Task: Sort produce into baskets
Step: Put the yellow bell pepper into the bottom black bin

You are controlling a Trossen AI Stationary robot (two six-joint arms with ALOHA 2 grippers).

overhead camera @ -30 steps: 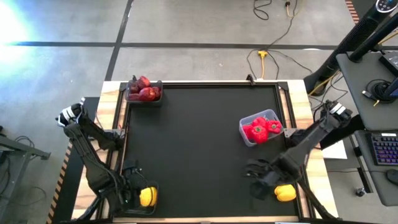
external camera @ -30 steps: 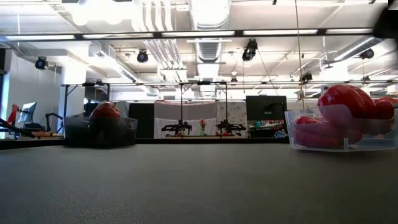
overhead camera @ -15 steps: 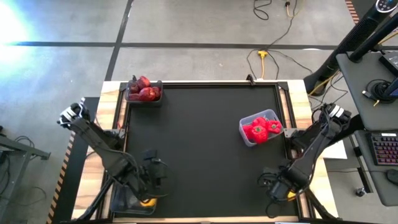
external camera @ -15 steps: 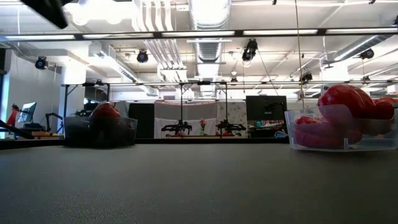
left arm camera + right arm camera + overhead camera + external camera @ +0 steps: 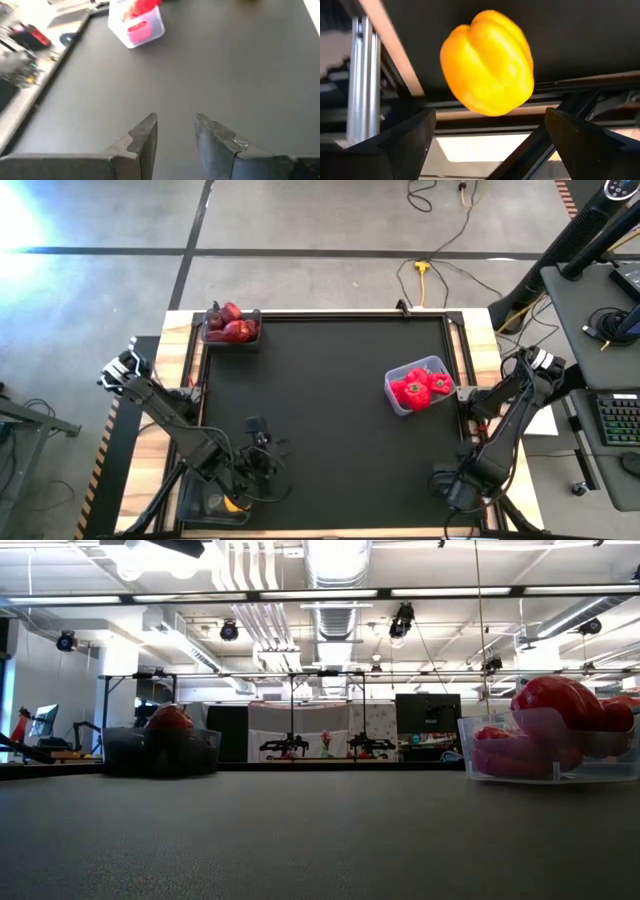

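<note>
A greyish tub (image 5: 198,502) at the table's near left corner holds a yellow pepper (image 5: 233,502). My left gripper (image 5: 278,452) hovers just right of that tub, open and empty over the black mat (image 5: 176,131). My right gripper (image 5: 448,485) is at the near right corner, wide open. A second yellow pepper (image 5: 487,62) shows in the right wrist view by the mat's edge, ahead of the fingers (image 5: 407,142), which do not touch it; the arm hides it in the high view. A far-left tub (image 5: 232,328) holds maroon fruit. A bluish tub (image 5: 420,387) holds red peppers.
The wooden border and the metal frame rail (image 5: 362,65) run close beside the yellow pepper at the near right corner. The mat's middle (image 5: 320,400) is bare. The two far tubs also show in the low view, maroon (image 5: 160,748) and red (image 5: 550,745).
My left gripper has drawn away from the near-left tub, toward the table's right, leaving the yellow pepper in the tub. My right gripper has swung toward the near right corner and now stands over the other yellow pepper.
</note>
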